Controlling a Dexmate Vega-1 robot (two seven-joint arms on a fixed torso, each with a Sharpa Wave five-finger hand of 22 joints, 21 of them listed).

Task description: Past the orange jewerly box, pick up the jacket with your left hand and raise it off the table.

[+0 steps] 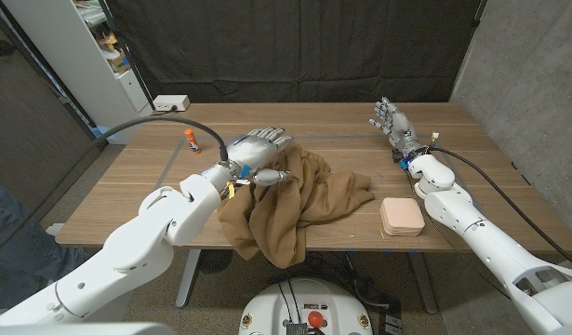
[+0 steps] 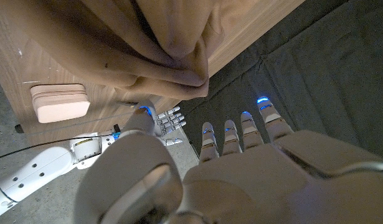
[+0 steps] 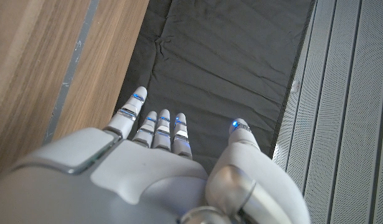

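The brown jacket (image 1: 295, 209) lies crumpled on the table (image 1: 127, 200), draping over its near edge, left of the box (image 1: 402, 216). The left hand (image 1: 258, 154) hovers at the jacket's far edge, fingers spread, holding nothing; the right hand (image 1: 394, 126) is also released

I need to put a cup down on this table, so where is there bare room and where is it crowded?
Bare wood lies at the far middle, between the left hand and the right hand, and along the far left around the glue stick. The near middle is crowded: the brown jacket sprawls over the front edge, with the jewelry box close on its right.
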